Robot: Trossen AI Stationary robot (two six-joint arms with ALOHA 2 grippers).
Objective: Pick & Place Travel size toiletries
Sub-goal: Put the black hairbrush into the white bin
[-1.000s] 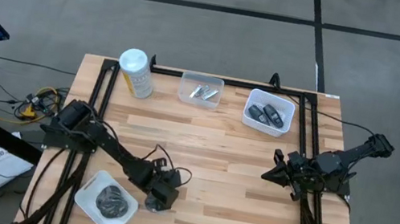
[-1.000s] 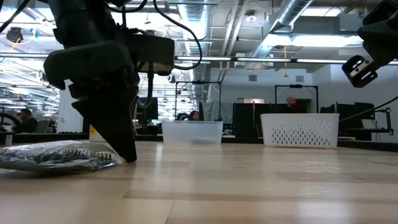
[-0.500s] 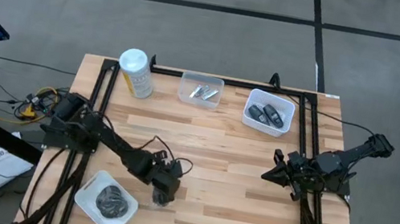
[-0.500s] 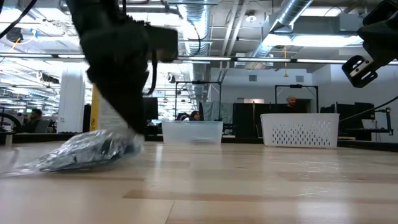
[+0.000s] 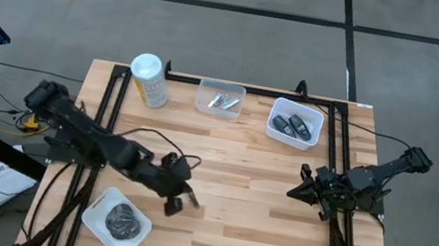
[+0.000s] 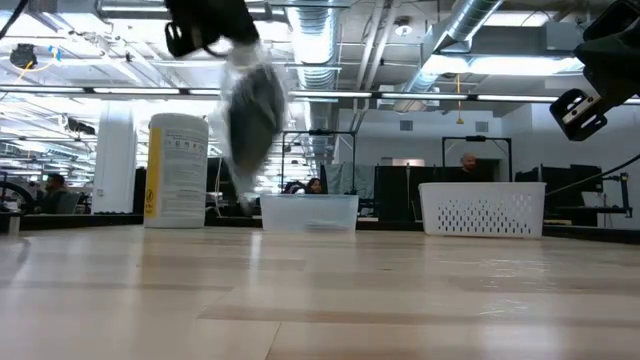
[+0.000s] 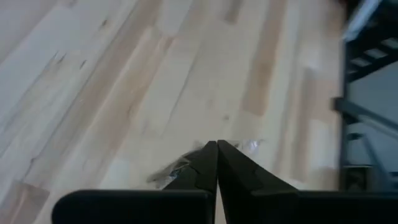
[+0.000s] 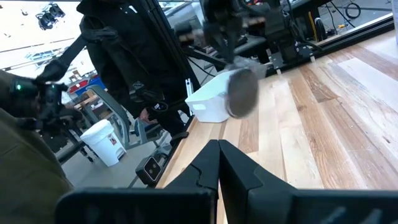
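Right gripper [image 8: 218, 144] jaws closed over counter [image 8: 323, 137]; opposite, left gripper [image 8: 227, 46] dangles wrapped dark lump [image 8: 241, 92] beside white bin [image 8: 210, 102].

In the high view the middle of the worktop [image 5: 237, 233] lies bare, from centre frame down to the lower edge. Along the upper edge stand a pale canister [image 5: 149, 80], a clear bin [image 5: 220, 100] and a white basket [image 5: 294, 123]. A white tray [image 5: 116, 217] fills the lower left. The left claw [image 5: 178, 201], clamped on a wrapped lump [image 6: 252, 105] hanging clear above the wood, occupies centre-left; the right claw [image 5: 302, 183] sits at the right edge.
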